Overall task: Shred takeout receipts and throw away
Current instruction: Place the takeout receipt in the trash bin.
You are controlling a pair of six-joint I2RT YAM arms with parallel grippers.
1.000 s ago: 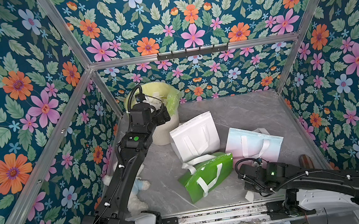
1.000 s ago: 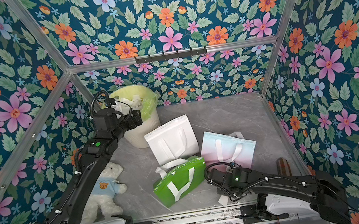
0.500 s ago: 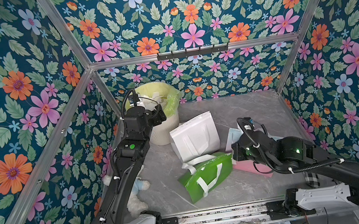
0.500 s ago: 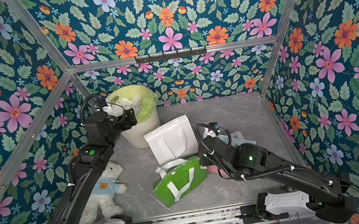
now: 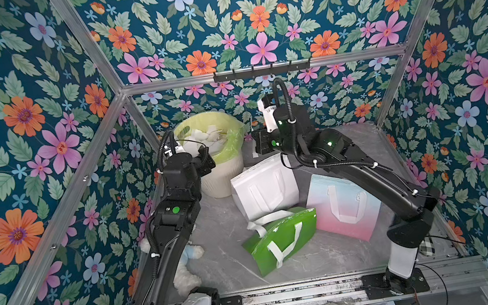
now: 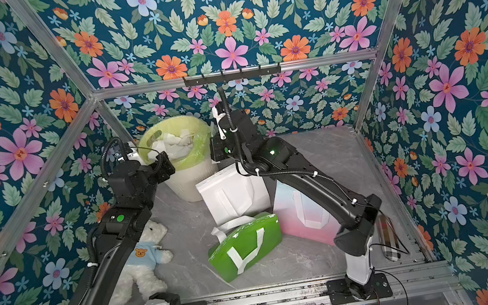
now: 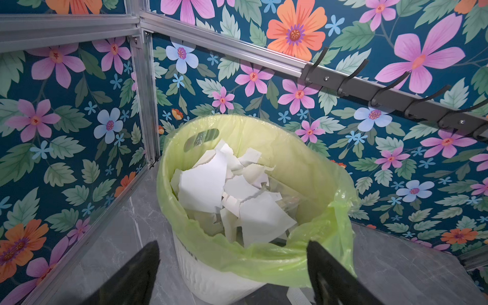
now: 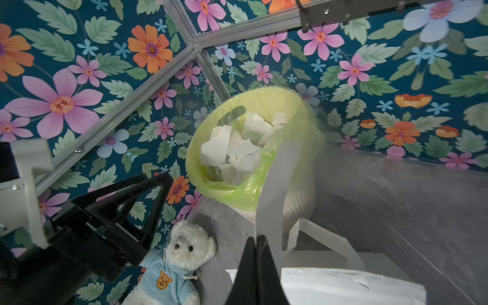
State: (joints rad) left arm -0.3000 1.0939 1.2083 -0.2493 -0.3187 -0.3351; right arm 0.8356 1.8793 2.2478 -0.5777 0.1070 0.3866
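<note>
The grey bench [image 5: 218,255] is the biggest thing here. The bin [image 5: 223,179], with its yellow-green liner, stands in a back corner of it. A white bag [image 5: 264,189] lies just beside the bin. The left claw [image 7: 232,245] hangs by the bin's rim, its two fingers spread wide with nothing between them. The right claw [image 8: 257,239] is near the bin too, over the white bag, and it is squeezed tight on a strip of receipt [image 8: 277,179]. The strip sticks up toward the bin and looks blurry. Many torn receipt bits [image 7: 206,184] lie inside the bin. I think the strip is very light, thin and floppy. It will bend, flutter and rip easily. To tear it, the left claw should pinch it close to the right claw, where the paper is tight. To drop it, the strip must be right over the bin, or it may float away.
</note>
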